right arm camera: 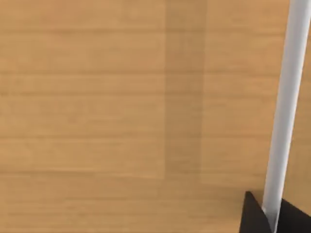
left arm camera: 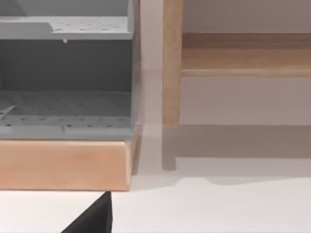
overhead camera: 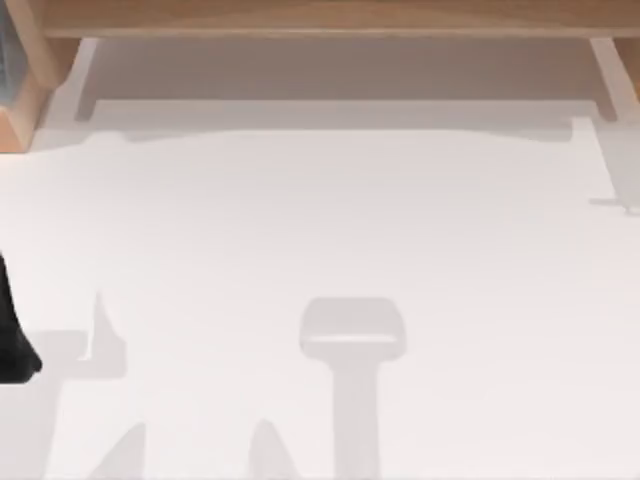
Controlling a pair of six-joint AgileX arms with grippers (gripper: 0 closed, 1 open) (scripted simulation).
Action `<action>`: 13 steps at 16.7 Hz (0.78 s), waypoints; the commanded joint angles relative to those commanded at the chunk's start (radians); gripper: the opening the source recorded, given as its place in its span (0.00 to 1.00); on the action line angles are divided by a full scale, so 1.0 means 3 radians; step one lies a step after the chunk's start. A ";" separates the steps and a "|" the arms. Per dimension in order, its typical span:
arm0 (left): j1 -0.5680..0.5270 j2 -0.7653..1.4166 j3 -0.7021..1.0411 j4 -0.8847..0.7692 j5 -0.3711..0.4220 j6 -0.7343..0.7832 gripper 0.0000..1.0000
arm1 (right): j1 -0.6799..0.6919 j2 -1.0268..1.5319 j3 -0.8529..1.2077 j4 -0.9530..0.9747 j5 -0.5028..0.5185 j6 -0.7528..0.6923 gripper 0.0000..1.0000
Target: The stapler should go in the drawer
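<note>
Drawer-opening step, probably: right gripper (right arm camera: 273,219) pinched the slim white bar handle (right arm camera: 286,97) on the light wooden drawer front (right arm camera: 97,97), a straight pull was due next, left arm (overhead camera: 12,335) idled at far left.

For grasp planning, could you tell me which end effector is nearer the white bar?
Right. The right end effector is at the bar; the left end effector faces the grey rack.

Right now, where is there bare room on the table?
The white table is bare across its middle and right, up to the wooden frame along the top. Tighter at left, beside the left arm. The right gripper sits at a white bar.
</note>
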 joint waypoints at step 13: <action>0.0000 0.0000 0.0000 0.0000 0.0000 0.0000 1.00 | 0.0250 0.0303 0.0725 -0.0435 0.0253 0.0004 0.00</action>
